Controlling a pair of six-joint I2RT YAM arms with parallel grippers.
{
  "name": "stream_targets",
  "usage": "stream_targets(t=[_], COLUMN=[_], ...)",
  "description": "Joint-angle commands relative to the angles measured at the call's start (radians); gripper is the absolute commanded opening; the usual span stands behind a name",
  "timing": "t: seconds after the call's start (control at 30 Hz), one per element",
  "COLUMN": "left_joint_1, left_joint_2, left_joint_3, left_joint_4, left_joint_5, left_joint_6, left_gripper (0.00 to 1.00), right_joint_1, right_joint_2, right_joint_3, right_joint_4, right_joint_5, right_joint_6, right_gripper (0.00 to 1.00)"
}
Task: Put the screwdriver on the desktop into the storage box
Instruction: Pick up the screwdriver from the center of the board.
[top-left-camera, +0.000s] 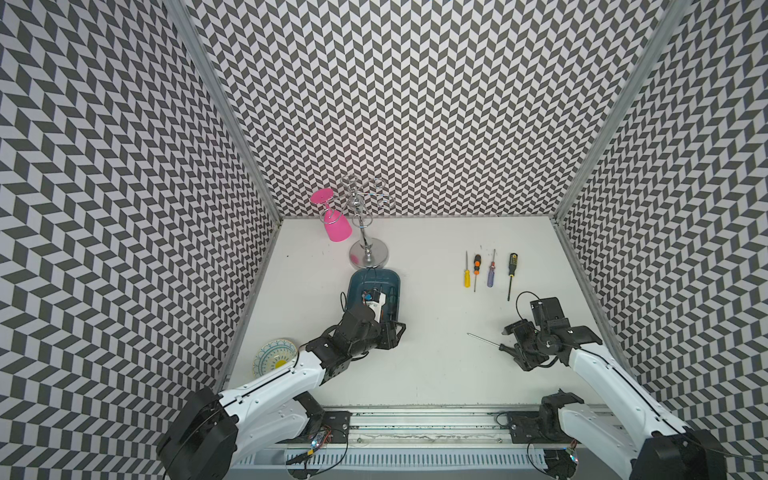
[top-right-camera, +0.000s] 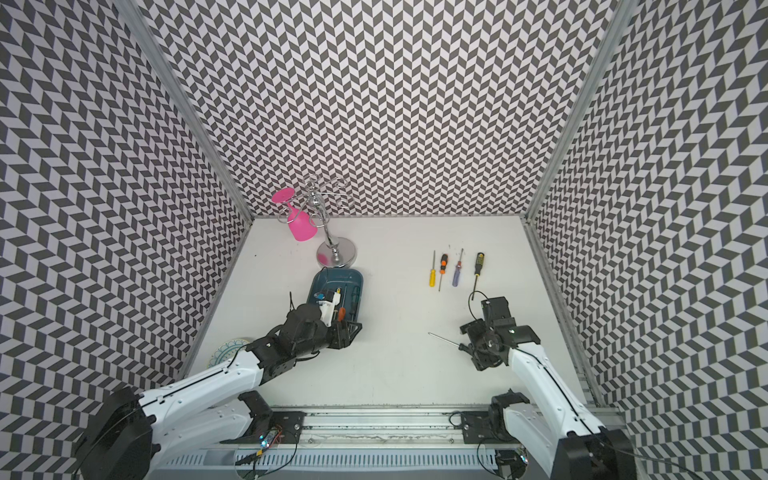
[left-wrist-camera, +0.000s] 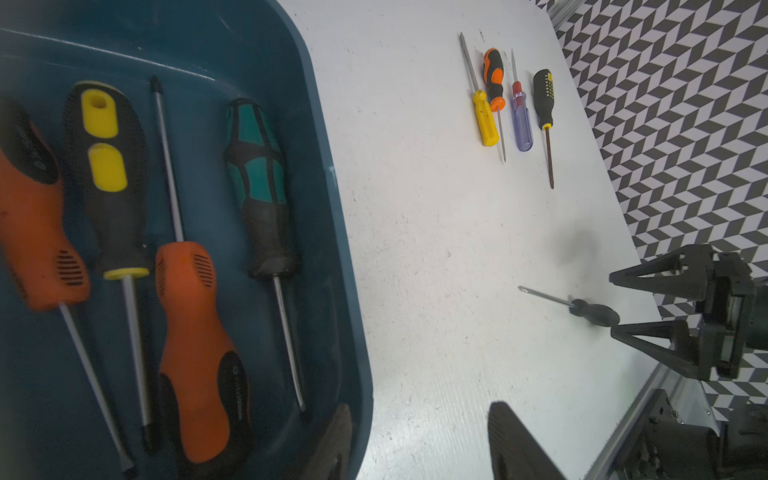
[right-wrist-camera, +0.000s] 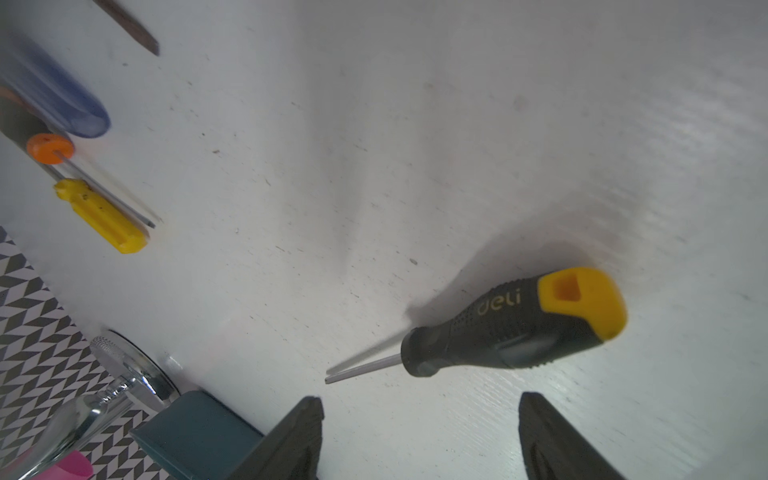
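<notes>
The black rubber-handled screwdriver with the yellow butt cap (right-wrist-camera: 515, 328) lies flat on the white desktop (right-wrist-camera: 415, 124), on the right arm's side and well apart from the box. In a top view only its steel shaft (top-left-camera: 484, 339) and the front of its handle show. It pokes out from under the right gripper (right-wrist-camera: 419, 399), tip aimed at the middle of the desk and a touch toward the back wall. So the long axis runs roughly crosswise, handle outward and tip inward.

From the right wrist, the handle sits just ahead of that claw. The fingers are spread wide to either side and touch nothing. I'd say the grab depends on the jaws closing across the handle rather than along it. I can't tell from here whether they are squared up for that.

The right arm is plainly the nearer one. The shallow teal plastic storage box (top-left-camera: 358, 281) sits over by the left arm and already holds four larger screwdrivers (left-wrist-camera: 187, 332). The left gripper (left-wrist-camera: 419, 405) hangs astride its rim, spread and gripping nothing. A row of four small screwdrivers (top-left-camera: 491, 276) waits farther back.
</notes>
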Motion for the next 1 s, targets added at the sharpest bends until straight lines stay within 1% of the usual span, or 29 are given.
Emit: stream_targets(t=[0.0,0.07,0.3,0.33,0.4,0.6,0.67,0.7,0.77,0.83,0.87,0.97], left_joint_1=[-0.001,-0.001,-0.001,-0.001,-0.001,-0.001,-0.001,-0.001,-0.001,-0.001,-0.001,0.000], left_joint_2=[-0.011,-0.010,-0.014,-0.013,-0.010,-0.011,-0.012,-0.012,-0.013,-0.014,-0.015,-0.013], left_joint_3=[-0.012,-0.015,-0.021,-0.021,-0.020,-0.023,-0.022,-0.023,-0.024,-0.032,-0.033,-0.029], left_joint_4=[0.018,0.016,0.015,0.015,0.015,0.015,0.015,0.013,0.016,0.020,0.021,0.016], left_joint_5=[-0.014,-0.015,-0.024,-0.025,-0.024,-0.029,-0.033,-0.036,-0.040,-0.043,-0.043,-0.050], left_joint_6=[-0.009,-0.011,-0.016,-0.016,-0.017,-0.021,-0.023,-0.025,-0.030,-0.034,-0.035,-0.032], left_gripper=[0.56,0.56,0.56,0.56,0.56,0.56,0.56,0.56,0.56,0.56,0.56,0.56], right_joint_1=[-0.012,-0.019,-0.039,-0.042,-0.046,-0.062,-0.065,-0.066,-0.067,-0.068,-0.068,-0.067], right_joint_2=[0.029,0.046,0.099,0.108,0.130,0.226,0.274,0.298,0.343,0.377,0.391,0.411], right_joint_3=[0.009,0.015,0.004,-0.001,-0.009,0.012,0.017,0.019,0.028,0.028,0.026,0.025], right_joint_4=[0.020,0.022,0.056,0.065,0.086,0.110,0.125,0.134,0.140,0.157,0.167,0.201], right_joint_5=[0.008,0.010,0.019,0.017,0.008,-0.043,-0.067,-0.085,-0.099,-0.113,-0.121,-0.144], right_joint_6=[0.004,0.001,-0.017,-0.018,-0.026,-0.083,-0.114,-0.133,-0.162,-0.184,-0.194,-0.215], right_gripper=[0.73,0.71,0.68,0.66,0.60,0.58,0.42,0.36,0.35,0.25,0.24,0.10])
